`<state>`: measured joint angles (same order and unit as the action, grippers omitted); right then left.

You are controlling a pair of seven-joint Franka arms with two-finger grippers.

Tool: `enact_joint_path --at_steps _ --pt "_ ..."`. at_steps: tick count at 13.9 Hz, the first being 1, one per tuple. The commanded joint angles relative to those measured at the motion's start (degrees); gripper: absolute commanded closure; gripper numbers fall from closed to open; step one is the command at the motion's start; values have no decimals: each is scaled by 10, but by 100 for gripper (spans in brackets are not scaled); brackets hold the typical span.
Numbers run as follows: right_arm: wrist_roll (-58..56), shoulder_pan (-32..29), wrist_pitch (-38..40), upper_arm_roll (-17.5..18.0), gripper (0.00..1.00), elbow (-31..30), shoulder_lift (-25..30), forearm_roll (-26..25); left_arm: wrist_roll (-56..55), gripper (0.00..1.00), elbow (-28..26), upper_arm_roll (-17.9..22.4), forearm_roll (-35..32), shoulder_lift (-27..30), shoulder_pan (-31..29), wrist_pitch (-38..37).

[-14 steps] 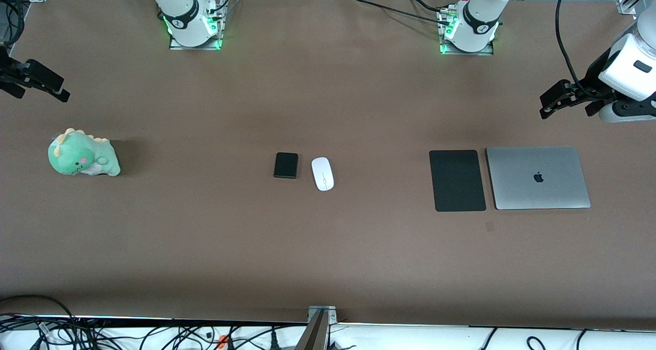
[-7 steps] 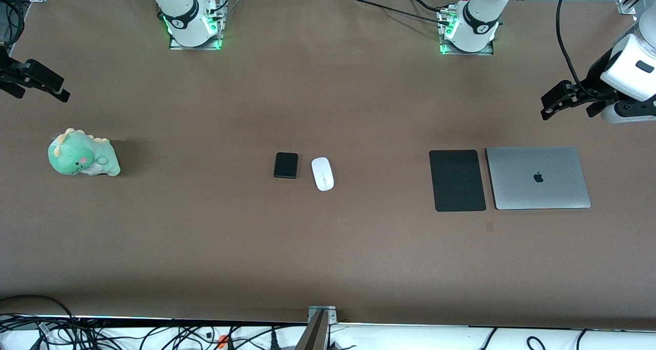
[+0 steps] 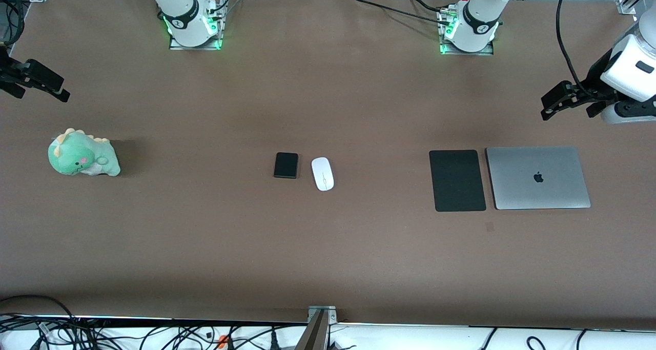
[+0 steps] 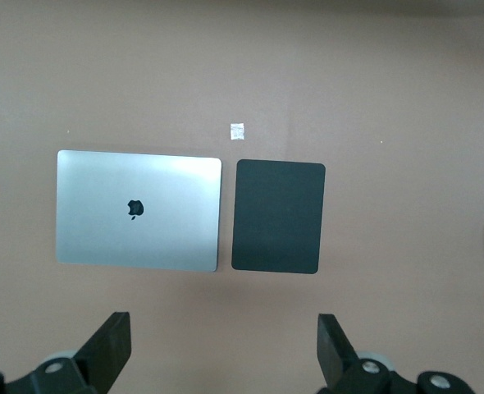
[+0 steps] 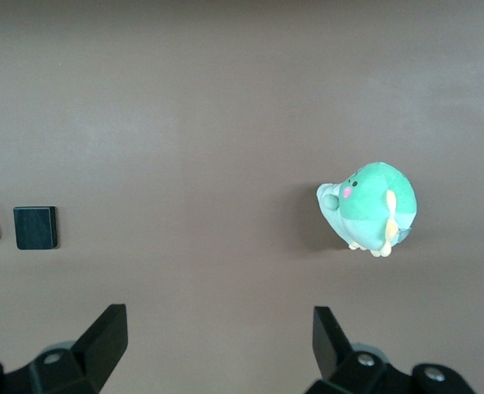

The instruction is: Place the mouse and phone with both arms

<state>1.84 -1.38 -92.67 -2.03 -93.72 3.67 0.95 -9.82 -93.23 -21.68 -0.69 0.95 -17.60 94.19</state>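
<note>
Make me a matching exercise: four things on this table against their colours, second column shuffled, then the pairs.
Things:
1. mouse
2. phone
3. laptop
4. plush toy

Colours:
A. green
B. silver
C. white
D. black

Pairs: 1-C, 2-D, 3-B, 4-A

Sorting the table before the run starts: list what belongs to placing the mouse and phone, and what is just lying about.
Belongs to the job:
- small white oval mouse
- small black rounded phone, beside it
- left gripper, open, waiting above the table near the laptop
- right gripper, open, waiting near the dinosaur

Lying about:
- flat black mouse pad
- closed silver laptop
- green plush dinosaur
</note>
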Motion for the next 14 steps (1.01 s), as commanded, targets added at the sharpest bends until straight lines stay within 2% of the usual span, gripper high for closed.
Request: enact_joint_path --at_steps 1,11,14 --pt "-6 -10 6 10 0 -6 15 -6 9 0 12 -2 8 -4 -2 -1" --pt "-6 -10 6 10 0 -4 15 -6 15 0 15 -5 12 -13 2 1" --pt "-3 -10 6 11 0 -4 15 -6 12 0 31 -7 16 -23 2 0"
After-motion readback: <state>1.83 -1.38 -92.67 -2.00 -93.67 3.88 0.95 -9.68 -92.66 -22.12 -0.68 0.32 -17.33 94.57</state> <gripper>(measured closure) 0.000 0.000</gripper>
